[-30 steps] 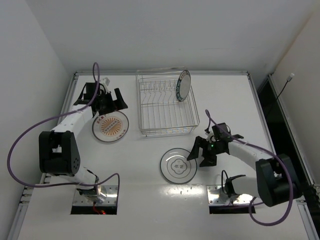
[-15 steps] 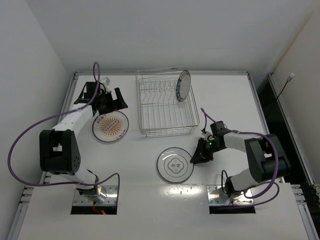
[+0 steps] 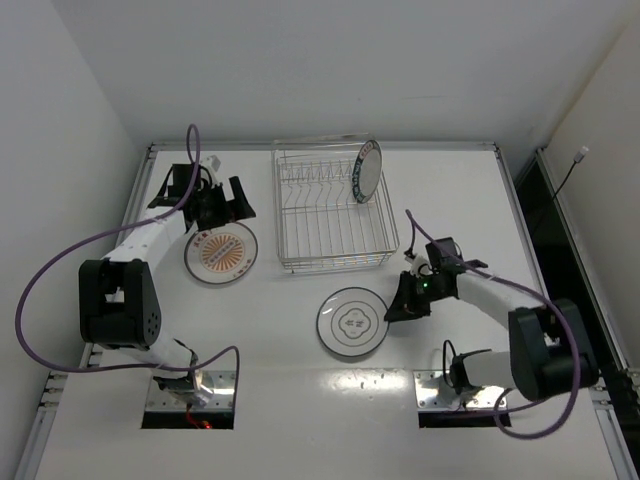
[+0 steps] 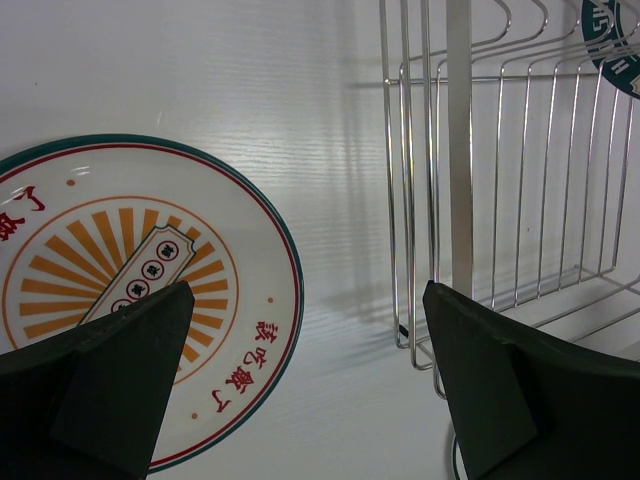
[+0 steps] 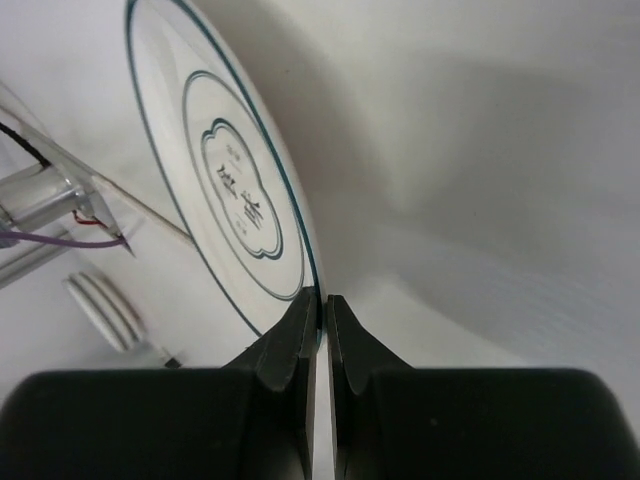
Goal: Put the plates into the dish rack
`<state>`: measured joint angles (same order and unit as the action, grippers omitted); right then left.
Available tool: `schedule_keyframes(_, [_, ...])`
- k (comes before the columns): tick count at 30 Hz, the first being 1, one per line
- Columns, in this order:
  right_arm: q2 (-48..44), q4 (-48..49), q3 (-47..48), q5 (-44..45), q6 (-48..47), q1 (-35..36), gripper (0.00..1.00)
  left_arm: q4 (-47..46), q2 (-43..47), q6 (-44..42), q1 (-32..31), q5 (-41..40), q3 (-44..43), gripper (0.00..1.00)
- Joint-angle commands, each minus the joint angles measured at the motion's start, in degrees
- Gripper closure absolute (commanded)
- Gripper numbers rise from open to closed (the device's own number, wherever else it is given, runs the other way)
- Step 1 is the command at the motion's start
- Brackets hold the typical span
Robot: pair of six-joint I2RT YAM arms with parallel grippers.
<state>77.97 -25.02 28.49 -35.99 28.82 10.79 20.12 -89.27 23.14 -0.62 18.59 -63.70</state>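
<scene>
On the near-right part of the surface (image 3: pixel 285 345), the white plate (image 3: pixel 352 322) is well short of the rack (image 3: pixel 335 262), and the right tool (image 3: pixel 398 303) is now closed on its right rim. A second ago that tool stood open beside the plate. The wrist view shows both fingers (image 5: pixel 290 335) pinching the rim edge-on. The plate has also slid a little to the left during the closing. Judgement: the grasp is made and the lift has begun, but the hold is thin and at the very edge, so slip is the risk. The orange plate (image 3: pixel 221 250) has not moved, flat on the left, with the left tool (image 3: pixel 228 203) hanging wide open above its far edge, holding nothing. A third plate (image 3: pixel 366 170) stands upright in the rack's far-right corner. Writing: red Chinese characters ring the orange plate's border, and small ones sit in the white plate's centre motif, but I cannot read either reliably. The third plate's green rim carries pale lettering, which is cut off.
</scene>
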Motion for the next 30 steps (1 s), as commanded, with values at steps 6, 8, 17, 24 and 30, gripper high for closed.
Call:
schedule_keyframes(6, [-21.0,-12.6,9.9,10.0,-6.4,2.7,1.00,-0.4,0.0,-0.3,0.5,-0.2,-2.0,0.01])
schedule_keyframes(8, [-22.9,-15.9,12.5,12.4,-8.4,2.7,1.00,-0.4,0.0,-0.3,0.5,-0.2,-2.0,0.01])
schedule_keyframes(17, [-24.6,-18.1,29.3,22.5,-9.7,3.7,1.00,-0.4,0.0,-0.3,0.5,-0.2,-2.0,0.01])
schedule_keyframes(24, [-13.3,-5.6,42.2,40.1,-4.8,4.3,1.00,-0.4,0.0,-0.3,0.5,0.3,-2.0,0.01])
schedule_keyframes(30, [4.4,-0.2,57.3,48.5,-5.3,6.0,1.00,-0.4,-0.5,-0.3,0.5,0.3,-2.0,0.01])
